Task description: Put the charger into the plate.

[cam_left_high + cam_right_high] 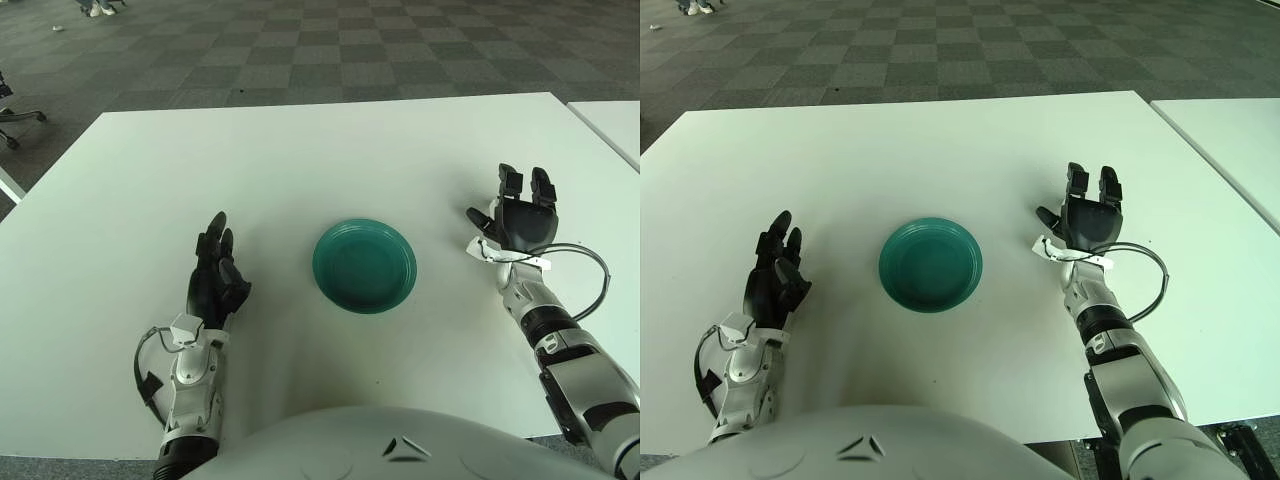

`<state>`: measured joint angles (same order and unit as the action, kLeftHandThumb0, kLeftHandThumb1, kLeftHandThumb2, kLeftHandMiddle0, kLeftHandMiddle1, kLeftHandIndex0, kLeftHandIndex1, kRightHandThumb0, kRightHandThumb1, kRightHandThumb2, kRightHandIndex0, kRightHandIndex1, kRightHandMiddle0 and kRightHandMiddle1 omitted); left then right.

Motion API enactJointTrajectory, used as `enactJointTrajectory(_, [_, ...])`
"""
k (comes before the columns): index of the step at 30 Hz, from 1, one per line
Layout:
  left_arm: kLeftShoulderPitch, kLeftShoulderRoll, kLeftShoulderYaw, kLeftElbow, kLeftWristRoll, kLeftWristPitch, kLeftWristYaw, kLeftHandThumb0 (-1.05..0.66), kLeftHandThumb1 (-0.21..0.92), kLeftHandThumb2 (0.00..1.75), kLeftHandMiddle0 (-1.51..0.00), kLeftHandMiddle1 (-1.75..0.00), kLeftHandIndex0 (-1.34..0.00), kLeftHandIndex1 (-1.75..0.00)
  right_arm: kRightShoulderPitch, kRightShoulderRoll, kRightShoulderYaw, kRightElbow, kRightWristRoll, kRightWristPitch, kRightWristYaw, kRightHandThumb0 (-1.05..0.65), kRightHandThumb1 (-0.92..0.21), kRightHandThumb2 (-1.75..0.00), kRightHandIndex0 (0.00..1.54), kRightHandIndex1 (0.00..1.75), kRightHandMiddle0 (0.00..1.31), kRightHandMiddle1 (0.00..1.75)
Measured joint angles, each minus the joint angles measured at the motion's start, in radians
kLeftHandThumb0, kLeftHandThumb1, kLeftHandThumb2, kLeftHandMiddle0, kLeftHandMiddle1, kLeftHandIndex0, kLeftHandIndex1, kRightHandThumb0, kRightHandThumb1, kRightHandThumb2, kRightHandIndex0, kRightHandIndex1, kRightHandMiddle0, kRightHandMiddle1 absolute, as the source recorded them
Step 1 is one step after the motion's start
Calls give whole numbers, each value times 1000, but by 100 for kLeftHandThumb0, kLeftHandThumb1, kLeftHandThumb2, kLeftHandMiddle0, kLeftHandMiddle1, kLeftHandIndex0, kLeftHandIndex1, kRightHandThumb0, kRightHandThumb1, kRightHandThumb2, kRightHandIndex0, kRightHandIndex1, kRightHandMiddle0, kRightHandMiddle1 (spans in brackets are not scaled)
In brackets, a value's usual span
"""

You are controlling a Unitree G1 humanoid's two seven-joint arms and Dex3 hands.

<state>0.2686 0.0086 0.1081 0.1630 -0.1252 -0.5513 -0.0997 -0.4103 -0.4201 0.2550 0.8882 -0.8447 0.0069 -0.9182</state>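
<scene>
Charger: partly in sight on the desk (300, 150). The plate (364, 264) waits mid-desk, nearer the front edge, flanked by left hand (215, 280) and right hand (520, 215), both spread and holding nothing.

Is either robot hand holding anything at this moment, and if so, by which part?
Nothing is held. The left robot hand and the right robot hand are both open, one on each side of the green plate. A bit of the charger is visible.
</scene>
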Motion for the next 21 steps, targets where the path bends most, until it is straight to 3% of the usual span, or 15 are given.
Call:
enactJointTrajectory(15, [-8,2,0,8,8,0,-1,-97,92,101,-13,0,0,-43,-6,-32,7,-26,57,36,162,-105,-92,-96,21,1,0,47])
enactJointTrajectory(21, [-15,5,1,15,8,0,-1,-96,92,100,-13,0,0,-44,-11,-43,8,-18,91,32,233,-105,-92,-87,18,0,0,41])
